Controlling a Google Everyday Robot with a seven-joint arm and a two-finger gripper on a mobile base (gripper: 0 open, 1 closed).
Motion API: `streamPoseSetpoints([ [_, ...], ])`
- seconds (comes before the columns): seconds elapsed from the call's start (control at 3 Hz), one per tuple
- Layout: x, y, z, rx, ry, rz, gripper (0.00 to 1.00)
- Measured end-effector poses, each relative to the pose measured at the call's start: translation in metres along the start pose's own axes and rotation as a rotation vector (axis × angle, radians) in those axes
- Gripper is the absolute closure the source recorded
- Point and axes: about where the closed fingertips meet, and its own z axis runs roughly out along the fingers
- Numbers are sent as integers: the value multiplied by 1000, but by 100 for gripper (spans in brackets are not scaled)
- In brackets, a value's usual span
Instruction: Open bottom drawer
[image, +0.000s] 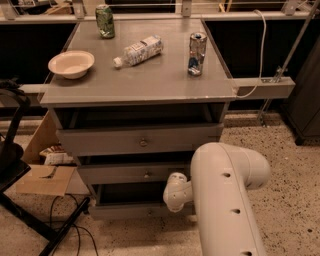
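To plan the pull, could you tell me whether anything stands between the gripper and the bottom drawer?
Nothing visible does: the gripper sits right at the bottom drawer front, right of centre. A black stand leg on the floor ends near the drawer's left corner.

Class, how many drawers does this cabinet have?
3, stacked under the tabletop: top drawer, middle drawer, then the bottom drawer, partly behind the arm. The gripper is in view beside that arm.

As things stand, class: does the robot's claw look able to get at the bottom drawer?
Probably yes. The claw sits low at the front of the bottom drawer, under the middle drawer, nothing visible between them. The knob is in view just left of the claw, which isn't on it.
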Motion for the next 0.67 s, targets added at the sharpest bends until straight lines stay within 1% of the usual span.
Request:
streamPoseSetpoints([
  [0.33, 3, 7, 1, -19, 6, 5, 100],
  [0.67, 1, 6, 0, -19, 6, 5, 100],
])
